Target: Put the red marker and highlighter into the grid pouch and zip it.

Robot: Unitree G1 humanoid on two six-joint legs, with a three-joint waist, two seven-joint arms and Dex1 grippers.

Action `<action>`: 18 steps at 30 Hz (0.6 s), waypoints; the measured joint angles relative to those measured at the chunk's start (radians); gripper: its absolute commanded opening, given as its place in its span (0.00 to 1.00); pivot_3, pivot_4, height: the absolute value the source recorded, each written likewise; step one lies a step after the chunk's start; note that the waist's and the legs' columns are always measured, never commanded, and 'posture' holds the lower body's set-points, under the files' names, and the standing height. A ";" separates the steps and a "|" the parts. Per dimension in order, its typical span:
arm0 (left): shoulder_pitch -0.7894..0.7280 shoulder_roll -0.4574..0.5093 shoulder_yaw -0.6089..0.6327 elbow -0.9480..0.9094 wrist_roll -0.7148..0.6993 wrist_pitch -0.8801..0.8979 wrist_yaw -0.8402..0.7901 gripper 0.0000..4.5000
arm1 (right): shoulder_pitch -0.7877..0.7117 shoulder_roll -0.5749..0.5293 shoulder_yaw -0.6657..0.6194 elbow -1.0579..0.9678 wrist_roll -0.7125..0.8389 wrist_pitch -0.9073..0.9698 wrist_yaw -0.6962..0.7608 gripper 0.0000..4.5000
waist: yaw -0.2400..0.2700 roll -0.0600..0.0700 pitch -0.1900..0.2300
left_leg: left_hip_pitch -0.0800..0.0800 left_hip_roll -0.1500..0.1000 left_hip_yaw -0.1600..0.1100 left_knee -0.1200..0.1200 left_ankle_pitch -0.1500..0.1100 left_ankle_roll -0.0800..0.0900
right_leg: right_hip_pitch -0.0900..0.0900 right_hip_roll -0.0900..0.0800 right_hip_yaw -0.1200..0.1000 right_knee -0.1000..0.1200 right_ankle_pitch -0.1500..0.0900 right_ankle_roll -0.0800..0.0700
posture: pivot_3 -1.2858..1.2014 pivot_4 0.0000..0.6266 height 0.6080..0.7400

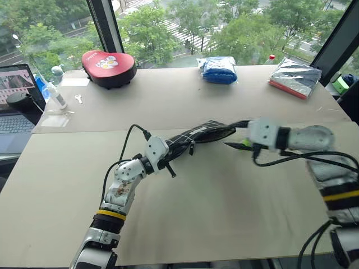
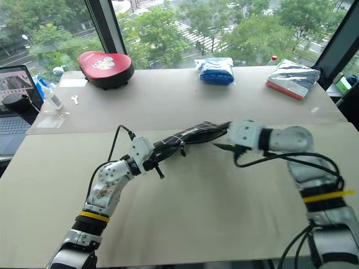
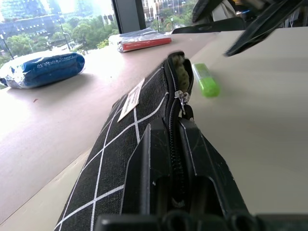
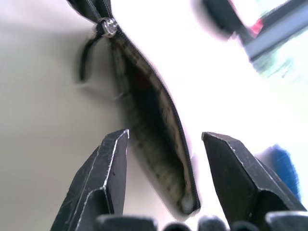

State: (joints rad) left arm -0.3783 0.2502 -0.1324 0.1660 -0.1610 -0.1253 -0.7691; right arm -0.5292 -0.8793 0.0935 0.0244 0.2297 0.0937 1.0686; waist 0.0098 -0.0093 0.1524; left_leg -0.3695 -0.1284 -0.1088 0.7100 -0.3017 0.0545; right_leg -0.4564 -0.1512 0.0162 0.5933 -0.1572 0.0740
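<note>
Beige table (image 1: 235,224): soft pouch (image 1: 199,134) sags, its end pinched in the left gripper (image 1: 168,159). Right gripper (image 4: 163,144) spread at the mouth. Highlighter (image 3: 206,80) beside the pouch: rigid, light; grasp mid-barrel.

Office: laptop (image 1: 14,106) on table (image 1: 224,213) by high windows (image 1: 168,28).

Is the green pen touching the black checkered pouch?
Apart. In the left wrist view, the green pen lies on the table beside the pouch, with a strip of bare tabletop showing between them.
</note>
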 measured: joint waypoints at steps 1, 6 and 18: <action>0.000 -0.001 0.000 0.000 0.000 0.000 0.002 0.00 | 0.001 -0.003 -0.028 -0.021 0.044 0.072 0.003 0.61 | -0.003 0.000 0.000 | 0.000 0.001 0.002 0.000 0.000 0.000 | 0.000 0.000 0.000 0.000 0.001 -0.001 | 0.52 0.24 1.00; -0.001 -0.008 -0.003 0.000 0.000 0.000 0.003 0.00 | -0.005 -0.010 -0.122 -0.068 0.142 0.225 -0.012 0.61 | -0.001 0.000 0.000 | 0.001 0.004 0.002 0.000 0.000 -0.002 | 0.000 0.003 0.000 0.001 0.002 -0.002 | 0.52 0.24 1.00; -0.004 -0.010 -0.003 0.004 0.001 -0.001 0.009 0.00 | -0.242 0.003 0.105 0.569 -0.262 -0.342 0.085 0.61 | -0.017 0.000 0.000 | 0.002 0.004 0.006 0.001 0.000 -0.003 | -0.001 0.003 0.000 0.001 0.003 -0.002 | 0.52 0.24 1.00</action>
State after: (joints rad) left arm -0.3819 0.2399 -0.1352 0.1697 -0.1602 -0.1262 -0.7601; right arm -0.7714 -0.8764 0.1985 0.5932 -0.0319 -0.2480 1.1537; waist -0.0070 -0.0093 0.1525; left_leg -0.3678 -0.1247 -0.1033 0.7108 -0.3015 0.0519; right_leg -0.4575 -0.1481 0.0165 0.5942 -0.1544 0.0718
